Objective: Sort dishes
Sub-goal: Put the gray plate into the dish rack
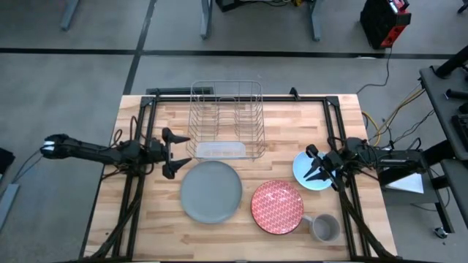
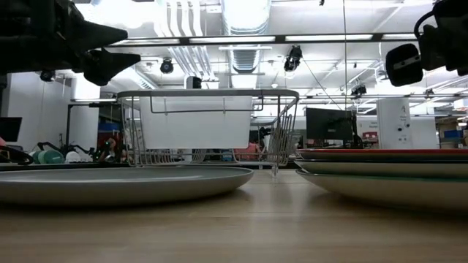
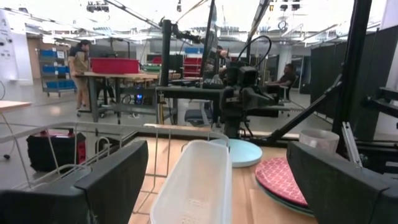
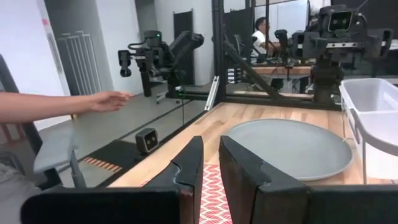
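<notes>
On the wooden counter three plates show from above: the large grey plate just in front of the wire dish rack, the red patterned plate beside it, and the light-blue plate farther right, partly under the right gripper. A blue speckled plate cannot be made out. A grey mug stands just beside the red plate. The left gripper hovers near the rack's left front corner with its fingers spread wide and empty. The right gripper hangs above the light-blue plate; in its own wrist view the fingers stand a narrow gap apart, holding nothing. No plate appears to have reached the rack yet. The likely trouble is the low, flat rims: fingers coming down on a plate may skid off or push it into its neighbour or the mug. A person's hand reaches in beyond the counter edge, a possible collision hazard.
</notes>
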Robot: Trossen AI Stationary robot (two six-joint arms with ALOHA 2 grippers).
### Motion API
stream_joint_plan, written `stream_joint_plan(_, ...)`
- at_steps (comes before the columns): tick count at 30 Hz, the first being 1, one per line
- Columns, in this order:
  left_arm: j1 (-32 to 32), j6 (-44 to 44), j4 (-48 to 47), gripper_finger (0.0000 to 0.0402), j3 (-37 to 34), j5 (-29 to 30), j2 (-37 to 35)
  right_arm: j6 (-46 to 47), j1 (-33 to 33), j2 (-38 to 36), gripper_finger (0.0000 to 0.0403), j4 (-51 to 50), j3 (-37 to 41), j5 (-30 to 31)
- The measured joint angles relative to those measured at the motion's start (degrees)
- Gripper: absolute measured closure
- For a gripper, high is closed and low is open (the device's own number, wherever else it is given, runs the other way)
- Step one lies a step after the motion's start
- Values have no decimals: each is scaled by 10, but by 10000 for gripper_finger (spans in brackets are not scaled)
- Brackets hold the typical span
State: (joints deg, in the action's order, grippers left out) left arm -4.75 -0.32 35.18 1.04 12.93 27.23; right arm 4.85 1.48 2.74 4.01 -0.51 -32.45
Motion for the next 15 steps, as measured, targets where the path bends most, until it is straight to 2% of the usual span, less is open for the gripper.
stream_joint_plan(7, 0, -9, 0, 28, 0, 0, 18, -15, 0, 0, 349, 4, 0, 1)
stream_joint_plan(11, 0, -25, 3, 28, 0, 0, 18, -16, 0, 0, 341, 24, 0, 23)
stream_joint_plan(15, 0, -4, 20, 28, 0, 1, 17, 49, 0, 0, 336, 46, 0, 25)
